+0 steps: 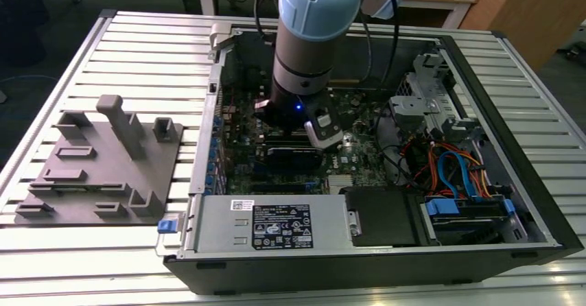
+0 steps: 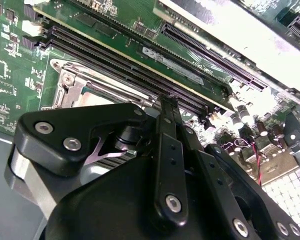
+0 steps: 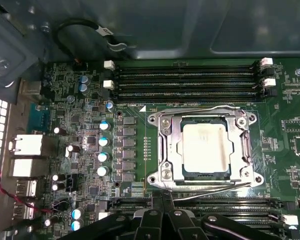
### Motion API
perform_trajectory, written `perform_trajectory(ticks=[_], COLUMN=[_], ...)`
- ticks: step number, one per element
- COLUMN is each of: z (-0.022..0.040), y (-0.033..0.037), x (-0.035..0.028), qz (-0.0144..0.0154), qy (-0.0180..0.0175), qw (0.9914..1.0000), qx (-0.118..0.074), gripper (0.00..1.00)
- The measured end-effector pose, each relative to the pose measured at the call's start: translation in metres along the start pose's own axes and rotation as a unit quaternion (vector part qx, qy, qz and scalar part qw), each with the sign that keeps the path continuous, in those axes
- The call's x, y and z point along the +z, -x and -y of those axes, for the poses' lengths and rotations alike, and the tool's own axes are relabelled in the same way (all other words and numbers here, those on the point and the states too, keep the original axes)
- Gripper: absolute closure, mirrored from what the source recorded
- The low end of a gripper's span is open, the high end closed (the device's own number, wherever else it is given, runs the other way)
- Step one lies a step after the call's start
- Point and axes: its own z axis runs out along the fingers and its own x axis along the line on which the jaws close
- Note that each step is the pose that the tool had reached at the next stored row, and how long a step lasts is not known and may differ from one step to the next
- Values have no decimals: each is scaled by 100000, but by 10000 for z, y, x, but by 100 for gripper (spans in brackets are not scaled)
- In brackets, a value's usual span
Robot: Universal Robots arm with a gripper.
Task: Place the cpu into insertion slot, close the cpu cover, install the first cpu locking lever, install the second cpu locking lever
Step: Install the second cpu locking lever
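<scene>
On the exterior view's left you have a grey fixture block [image 1: 96,165] with upright posts, sitting on the slatted metal surface [image 1: 55,265]. To its right lies the open computer case [image 1: 385,251], with the power supply [image 1: 265,227] along its near wall and a bundle of blue and orange cables [image 1: 458,169] toward the exterior view's right. Your arm [image 1: 307,52] reaches down into the middle of the case, over the green motherboard [image 1: 353,158].

In the first wrist view, capacitors [image 3: 104,141] stand in a column, and beside them sits the insertion slot [image 3: 206,148] between two banks of long black memory slots [image 3: 187,80]. The cpu [image 3: 205,147] already lies flat in that slot, its pale metal top showing through the window of the cpu cover [image 3: 166,150], which is folded down around it. Thin wire locking levers [image 3: 210,186] run along the socket's edges; you cannot tell whether they are latched.

Your tool [image 3: 163,200] hovers just beside the socket's edge, over the nearer memory slots. In the second wrist view its fingers [image 2: 166,130] sit pressed together and hold nothing
</scene>
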Motion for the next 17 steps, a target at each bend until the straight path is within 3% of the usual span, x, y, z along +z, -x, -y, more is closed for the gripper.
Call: perform_trajectory(ticks=[3, 6, 17], z=[5, 27, 52], y=[1, 1, 2], x=[7, 2, 3], qz=[-21, -40, -97], qy=[271, 1076, 2109], qw=[100000, 99994, 99978], qx=[-20, -47, -79], gripper=[90, 90, 90])
